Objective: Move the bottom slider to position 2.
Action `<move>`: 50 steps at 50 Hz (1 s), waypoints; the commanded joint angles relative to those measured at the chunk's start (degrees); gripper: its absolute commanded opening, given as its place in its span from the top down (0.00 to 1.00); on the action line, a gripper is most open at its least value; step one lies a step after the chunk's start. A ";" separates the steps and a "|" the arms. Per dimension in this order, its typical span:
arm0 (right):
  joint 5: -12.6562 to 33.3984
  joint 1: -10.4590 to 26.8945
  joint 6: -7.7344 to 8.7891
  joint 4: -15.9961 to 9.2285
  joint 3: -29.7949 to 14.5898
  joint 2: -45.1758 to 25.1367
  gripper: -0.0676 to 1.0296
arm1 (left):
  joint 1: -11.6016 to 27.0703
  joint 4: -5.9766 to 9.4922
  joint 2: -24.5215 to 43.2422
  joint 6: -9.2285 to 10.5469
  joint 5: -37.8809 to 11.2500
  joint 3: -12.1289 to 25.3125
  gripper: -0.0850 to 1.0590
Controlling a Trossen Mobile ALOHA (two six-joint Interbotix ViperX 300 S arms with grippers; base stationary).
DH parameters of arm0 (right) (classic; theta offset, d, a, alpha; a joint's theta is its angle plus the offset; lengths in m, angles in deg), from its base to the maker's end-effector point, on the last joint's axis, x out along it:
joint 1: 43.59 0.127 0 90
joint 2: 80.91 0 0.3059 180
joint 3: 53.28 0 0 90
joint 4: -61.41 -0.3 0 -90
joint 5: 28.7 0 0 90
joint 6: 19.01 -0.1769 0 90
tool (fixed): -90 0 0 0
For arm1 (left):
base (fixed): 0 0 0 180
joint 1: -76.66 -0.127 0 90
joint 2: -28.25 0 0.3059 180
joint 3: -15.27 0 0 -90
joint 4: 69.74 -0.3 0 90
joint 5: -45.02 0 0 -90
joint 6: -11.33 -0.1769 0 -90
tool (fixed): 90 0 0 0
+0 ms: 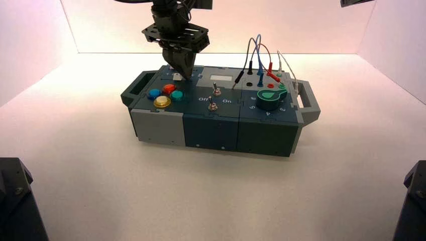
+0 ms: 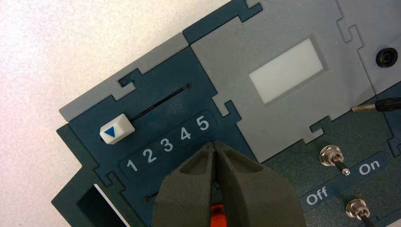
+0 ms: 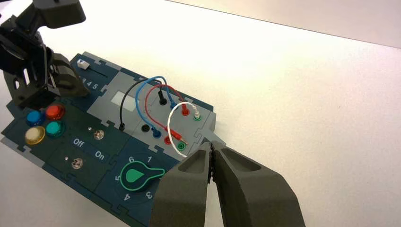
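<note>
Dark, tapered fingers (image 2: 187, 189) hover over the teal slider panel (image 2: 172, 111).

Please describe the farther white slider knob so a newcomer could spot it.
On the box, beyond the coloured buttons, the left gripper points down. Farther left is the knob, blue triangle on top, near the 1. Its white twin sits closer to those buttons.

In the left wrist view, the left gripper (image 2: 213, 146) hides most of the bottom slider's track (image 2: 150, 196), and the red button (image 2: 218, 216) is partly covered and cut off by the edge.
</note>
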 commanded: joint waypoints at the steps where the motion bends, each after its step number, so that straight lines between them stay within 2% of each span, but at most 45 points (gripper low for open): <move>1: -0.53 -0.18 -0.18 0.00 -1.14 -0.09 0.95 | -1.23 -0.26 -1.23 -0.26 -0.44 0.18 0.96; 50: -0.53 -0.18 -0.09 0.00 -1.23 -0.09 0.95 | -3.16 -0.44 -0.88 -0.44 -1.05 0.09 0.96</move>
